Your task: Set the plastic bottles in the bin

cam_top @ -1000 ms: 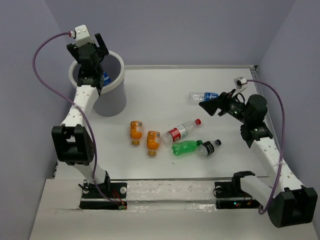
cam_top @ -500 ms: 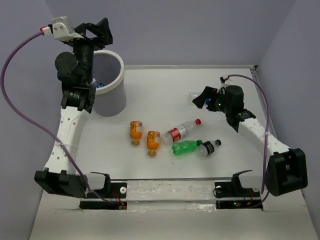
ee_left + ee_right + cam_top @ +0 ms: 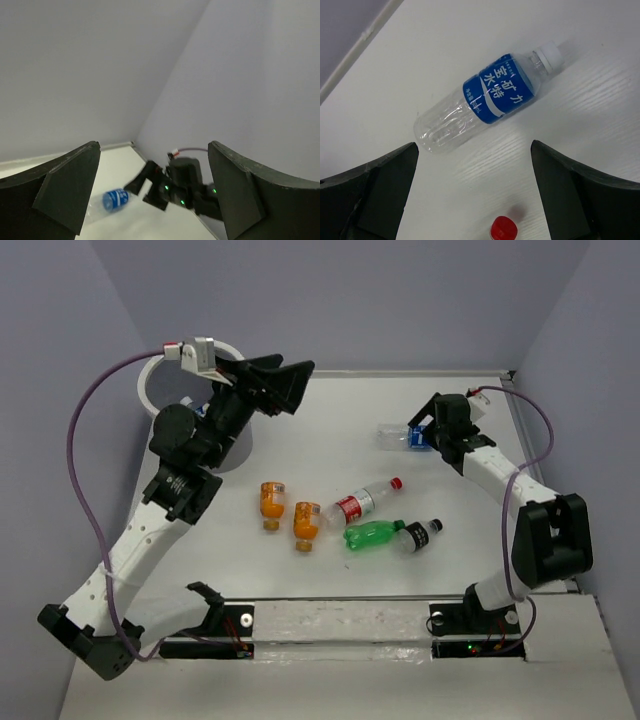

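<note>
Right wrist: right gripper [image 3: 474, 160] fingers apart, empty; blue-labelled bottle [image 3: 485, 100] lies slantwise just beyond the tips. Risk: fingers meeting it nearly end-on could roll it away. Left gripper [image 3: 152, 150] likewise apart.

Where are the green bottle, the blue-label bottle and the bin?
green bottle [image 3: 371, 536]: top external view, middle of its body.
blue-label bottle [image 3: 496, 89]: right wrist view, on its label.
bin [image 3: 143, 390]: top external view, left rim.

The top camera overlooks the whole white table [image 3: 320, 430] from behind. Left wrist looks level across, right wrist close down — all share the clear blue-labelled plastic bottle [image 3: 482, 102].
</note>
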